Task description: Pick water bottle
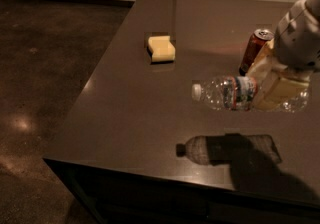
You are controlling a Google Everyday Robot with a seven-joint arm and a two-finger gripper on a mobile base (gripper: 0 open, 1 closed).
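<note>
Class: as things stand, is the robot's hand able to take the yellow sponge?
Probably not: the hand grips the water bottle above the table, though nothing blocks the way to the sponge.

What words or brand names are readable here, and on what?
No text can be read anywhere.
Label on the water bottle, held by the gripper over the table: too blurred.
Markings on the soda can: too blurred.
Yellow sponge: no text.

Smooth, rounded pale grey arm casing; below it, at far right, the end effector has flat, blocky cream-yellow fingers.
</note>
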